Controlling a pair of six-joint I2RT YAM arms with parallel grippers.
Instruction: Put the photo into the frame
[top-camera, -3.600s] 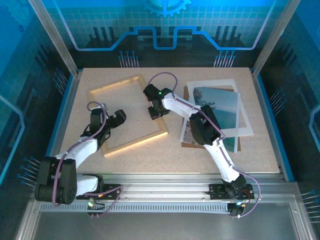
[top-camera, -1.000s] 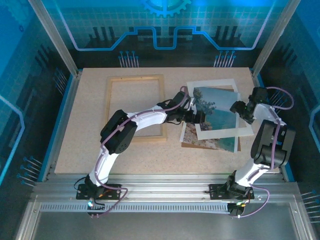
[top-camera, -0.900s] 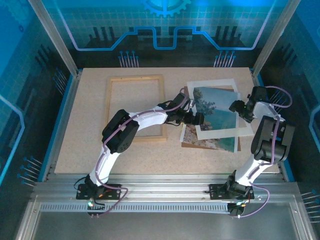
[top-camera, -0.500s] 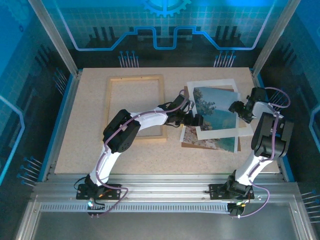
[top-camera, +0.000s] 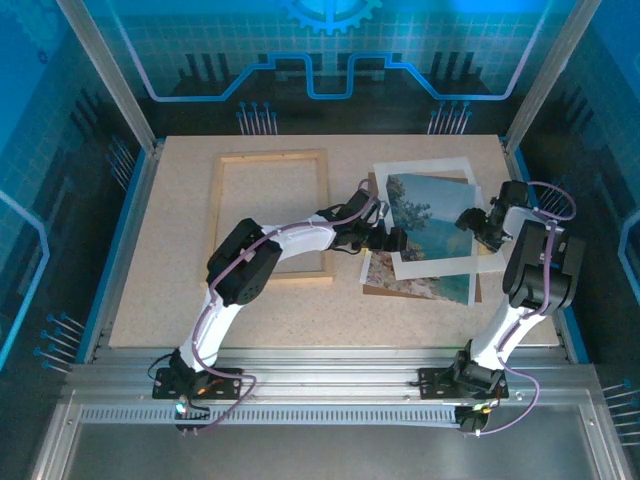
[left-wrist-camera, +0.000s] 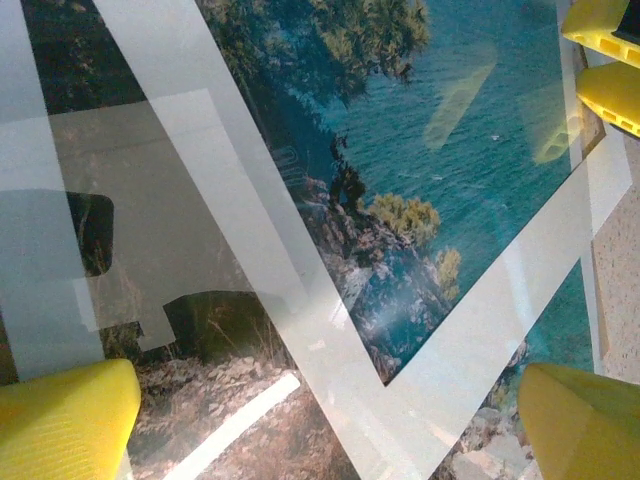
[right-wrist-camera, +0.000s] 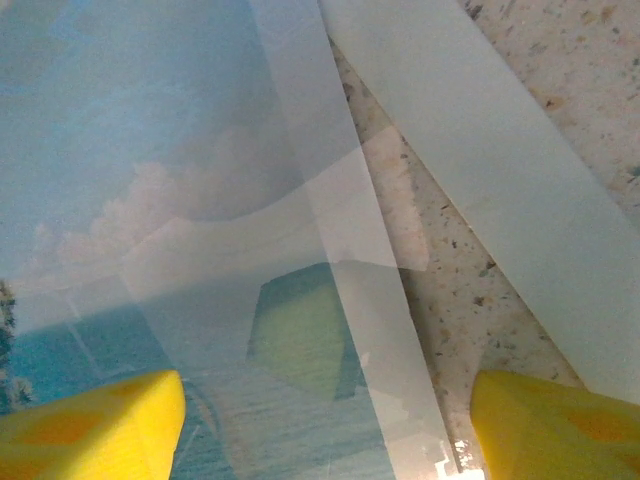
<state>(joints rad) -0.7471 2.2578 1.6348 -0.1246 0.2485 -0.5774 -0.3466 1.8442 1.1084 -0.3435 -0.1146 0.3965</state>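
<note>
The photo (top-camera: 432, 228), a coast with trees and turquoise sea, lies right of centre under a tilted white mat (top-camera: 421, 168). The light wood frame (top-camera: 270, 155) lies flat and empty to its left. My left gripper (top-camera: 394, 240) reaches across the frame to the photo's left edge. It hangs open over the photo (left-wrist-camera: 450, 150) and the mat's corner (left-wrist-camera: 400, 400), with nothing between its yellow fingers (left-wrist-camera: 60, 425). My right gripper (top-camera: 470, 219) stands open over the photo's right edge (right-wrist-camera: 150, 200), also empty, fingers (right-wrist-camera: 555, 425) apart.
A brown backing board (top-camera: 400, 291) lies under the photo and mat. A glossy, reflective layer covers the picture (right-wrist-camera: 300, 330). The right gripper's yellow fingers (left-wrist-camera: 605, 60) show at the left wrist view's top right. The table's right rim (top-camera: 545, 240) runs close by.
Since the oldest frame the frame has been squared up and both arms have swung to the right. Over the last second the right gripper edged slightly inward over the photo. The left arm barely moved.
</note>
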